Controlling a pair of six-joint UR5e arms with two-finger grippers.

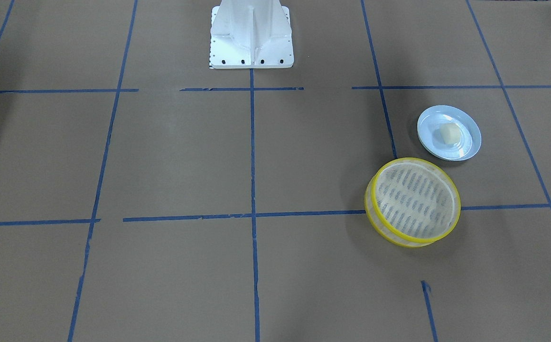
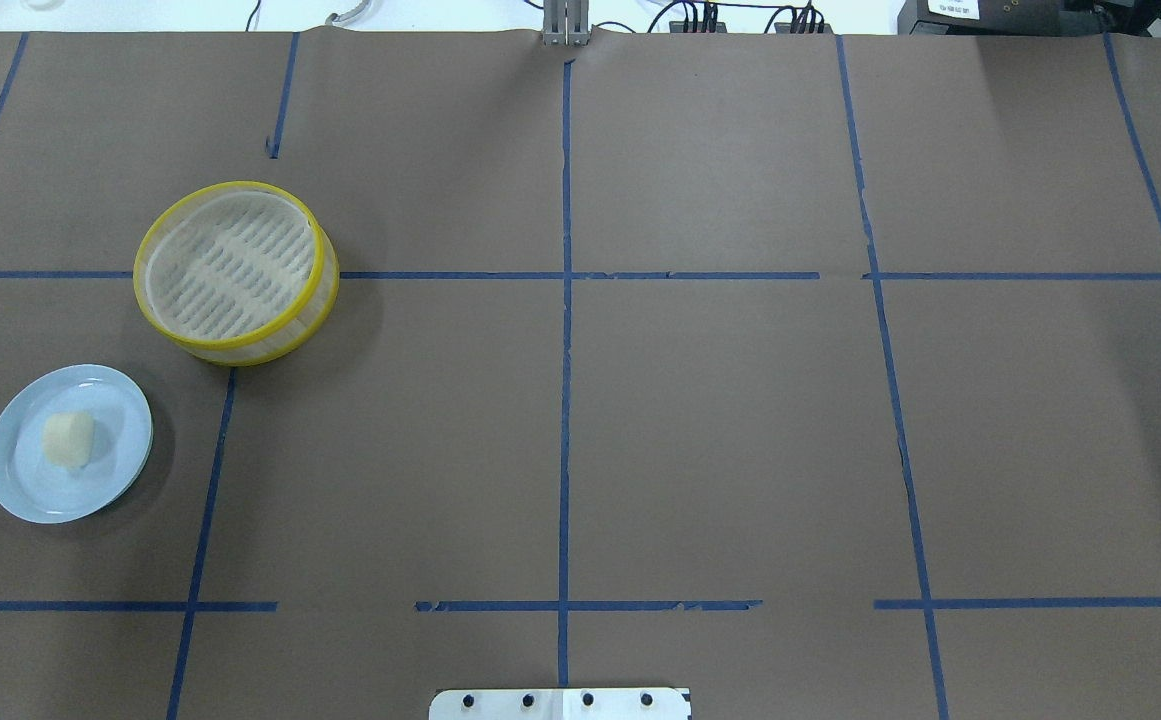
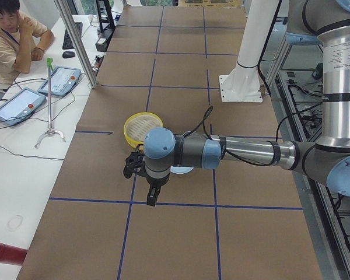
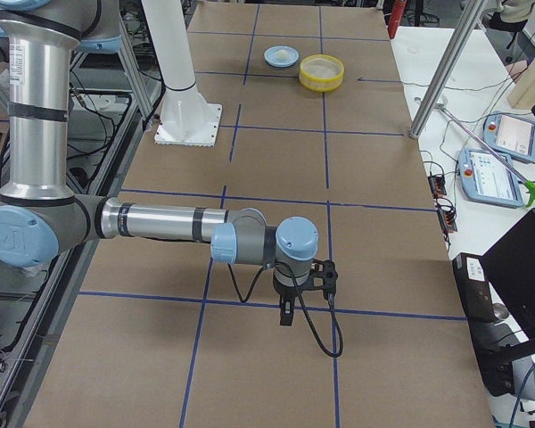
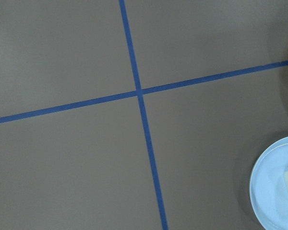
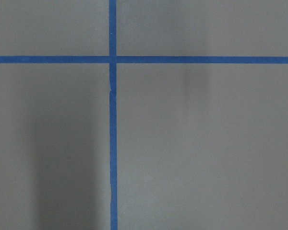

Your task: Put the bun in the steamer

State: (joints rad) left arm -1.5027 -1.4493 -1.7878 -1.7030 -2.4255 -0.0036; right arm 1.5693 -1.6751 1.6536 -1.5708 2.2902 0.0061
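Observation:
The cream-white bun [image 1: 449, 134] lies on a pale blue plate [image 1: 467, 142]; the overhead view shows the bun [image 2: 69, 440] and the plate [image 2: 112, 408] at the table's left. The yellow-rimmed steamer [image 1: 415, 199] stands empty next to the plate, as the overhead view [image 2: 230, 265] also shows. My left gripper [image 3: 151, 195] hangs above the table near the plate, seen only in the exterior left view; I cannot tell its state. My right gripper [image 4: 285, 314] hangs far from both, seen only in the exterior right view; I cannot tell its state. The left wrist view shows the plate's edge [image 5: 271, 187].
Brown paper with blue tape lines covers the table [image 2: 720, 420]. The white robot base [image 1: 251, 35] stands at the table's robot side. A person [image 3: 11, 35] sits at a side desk with teach pendants [image 3: 58, 80]. A metal post [image 4: 441, 76] stands at the operators' edge.

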